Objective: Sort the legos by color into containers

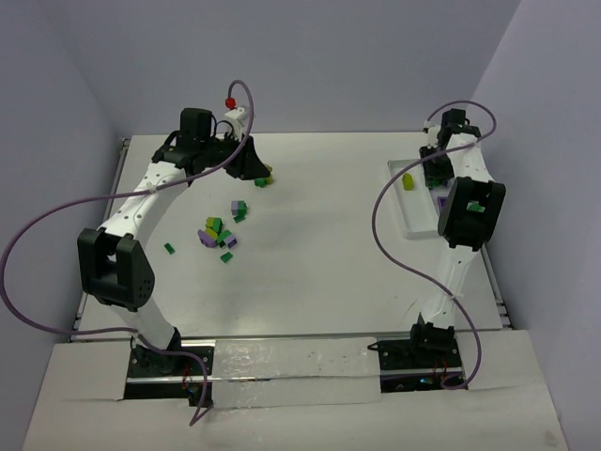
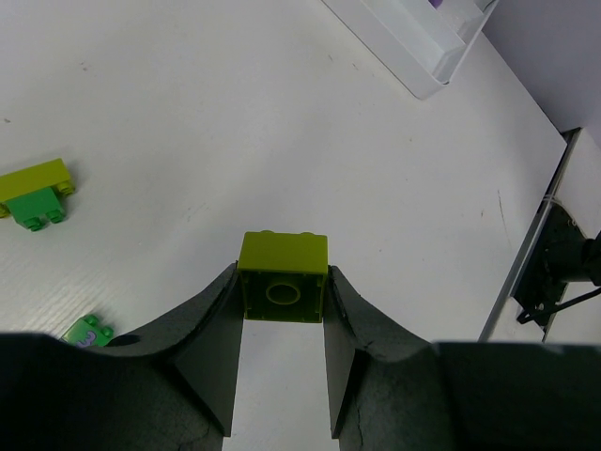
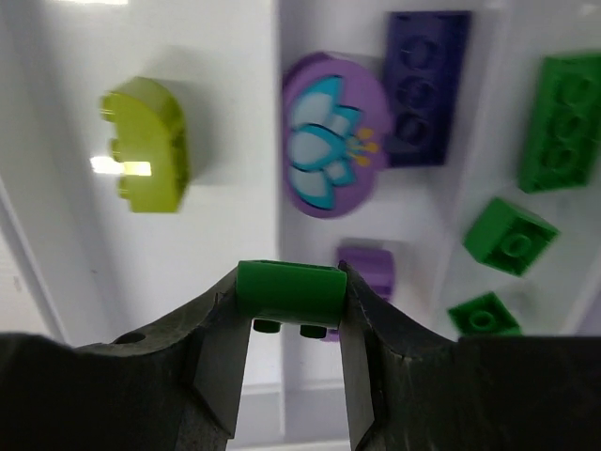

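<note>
several legos are lying in the containers; about ten are waiting on the desk. left jaws are clenching a yellow-green brick there, right jaws a green brick over the containers.

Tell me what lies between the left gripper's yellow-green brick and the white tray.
Only bare table between brick and tray, shown in the left wrist view.

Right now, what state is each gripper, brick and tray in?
left gripper: shut on a yellow-green plastic brick.
right gripper: shut on a dark green plastic brick.
white plastic trays: partly filled, bricks grouped by colour.
loose mixed-colour bricks: unsorted on the table.
</note>
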You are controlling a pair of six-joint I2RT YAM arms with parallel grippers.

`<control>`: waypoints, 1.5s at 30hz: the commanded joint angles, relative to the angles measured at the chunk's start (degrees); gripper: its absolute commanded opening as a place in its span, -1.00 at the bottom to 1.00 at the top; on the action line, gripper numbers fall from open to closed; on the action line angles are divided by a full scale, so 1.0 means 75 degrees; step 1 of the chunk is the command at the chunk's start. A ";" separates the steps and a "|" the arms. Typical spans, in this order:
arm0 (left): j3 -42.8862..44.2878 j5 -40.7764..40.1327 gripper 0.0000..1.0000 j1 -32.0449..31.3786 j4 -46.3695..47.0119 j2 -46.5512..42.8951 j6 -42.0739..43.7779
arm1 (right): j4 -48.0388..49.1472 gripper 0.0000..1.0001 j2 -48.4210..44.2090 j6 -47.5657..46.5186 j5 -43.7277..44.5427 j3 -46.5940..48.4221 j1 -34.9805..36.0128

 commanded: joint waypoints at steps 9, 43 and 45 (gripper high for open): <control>0.0508 -0.0046 -1.00 -0.0037 0.0125 0.0220 0.0114 | -0.0164 -1.00 0.0610 -0.0704 0.1028 0.1898 -0.0701; 0.0115 0.2151 -1.00 0.0477 0.1328 0.0388 -0.1613 | -0.0176 0.71 -0.0927 -0.0932 -0.0364 0.1562 -0.0217; -0.0305 0.3029 -0.99 0.0577 0.2144 0.0322 -0.2418 | -0.0114 0.72 -0.1628 -0.0920 -0.1233 0.1093 0.0184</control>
